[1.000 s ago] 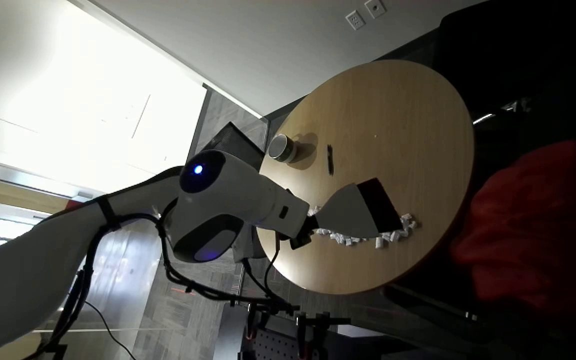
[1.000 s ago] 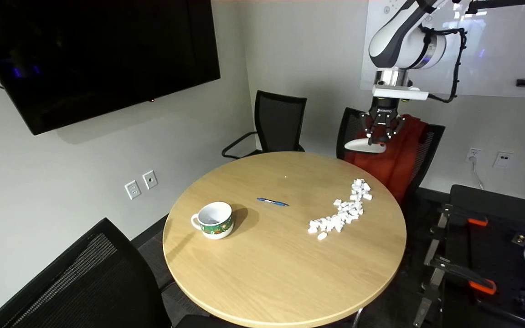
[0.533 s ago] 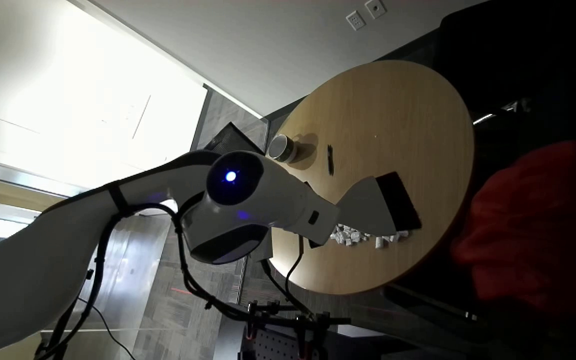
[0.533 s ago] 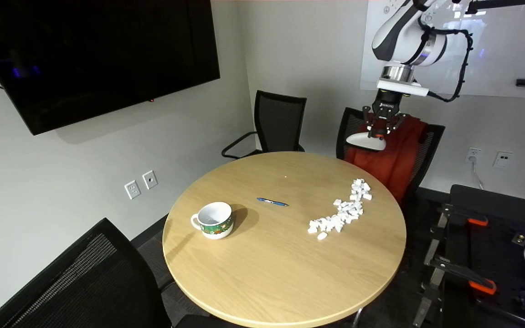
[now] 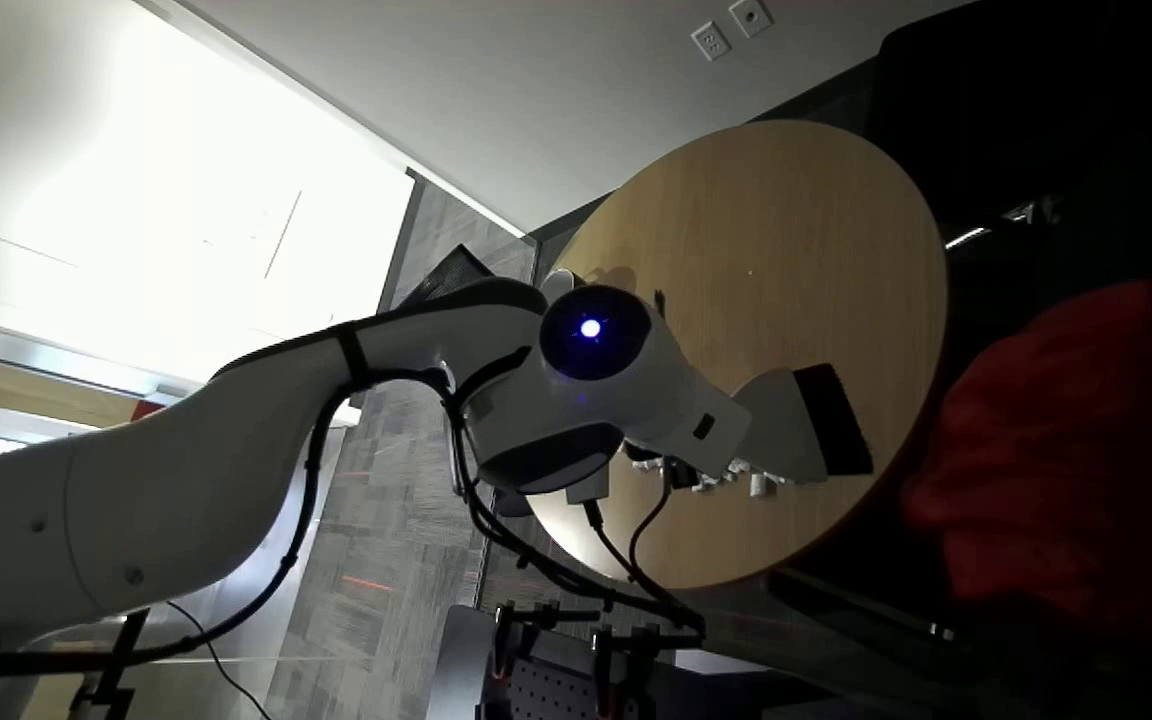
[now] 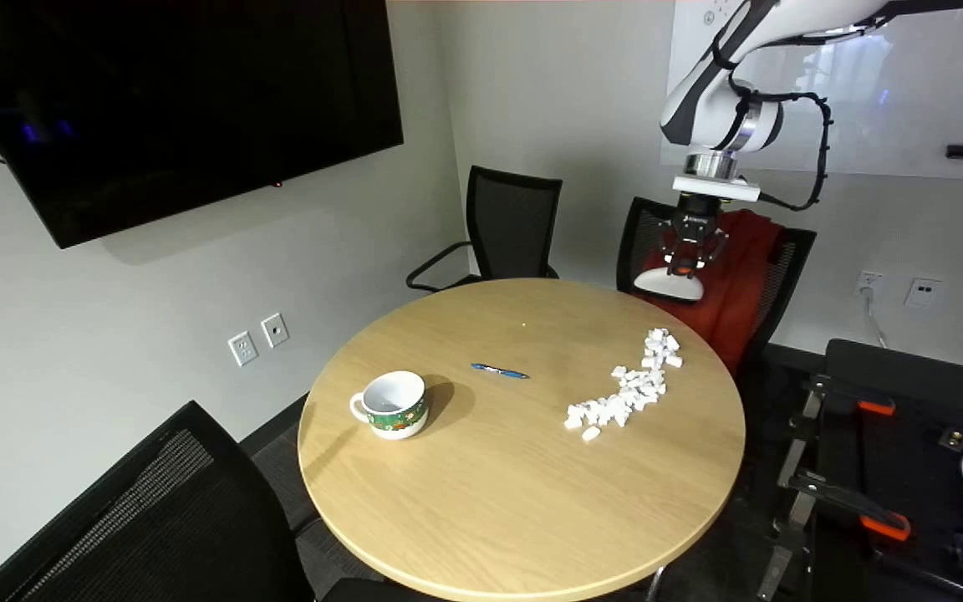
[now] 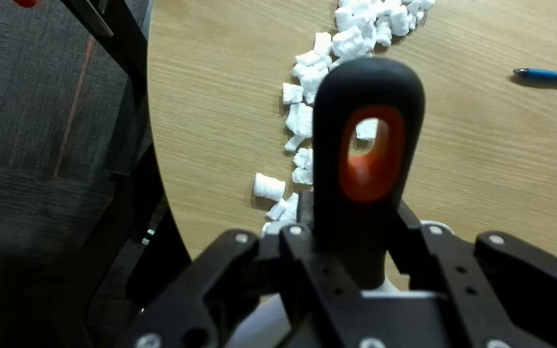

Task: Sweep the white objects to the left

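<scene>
The white objects are a loose curved line of tiny white bits on the round tan table point(image 6: 481, 502). They show in an exterior view point(image 6: 640, 389) and the wrist view point(image 7: 302, 121), and partly behind the arm in an exterior view point(image 5: 758, 485). My gripper point(image 6: 684, 266) is shut on the black handle of a grey-and-white brush point(image 6: 670, 286) with dark bristles. The handle with an orange-rimmed hole rises between the fingers in the wrist view point(image 7: 356, 217). The brush point(image 5: 786, 425) is raised above the table, near the far end of the bits.
A green-banded white mug point(image 6: 396, 405) and a blue pen point(image 6: 500, 370) lie on the table, away from the bits; the pen also shows in the wrist view point(image 7: 544, 75). A chair with a red cloth point(image 6: 732, 301) stands behind the table. Another black chair point(image 6: 155, 518) stands in the near corner.
The arm and the held brush have moved toward the table's far edge by the red cloth, and the brush has come down slightly. The white bits, mug and pen have not moved.
</scene>
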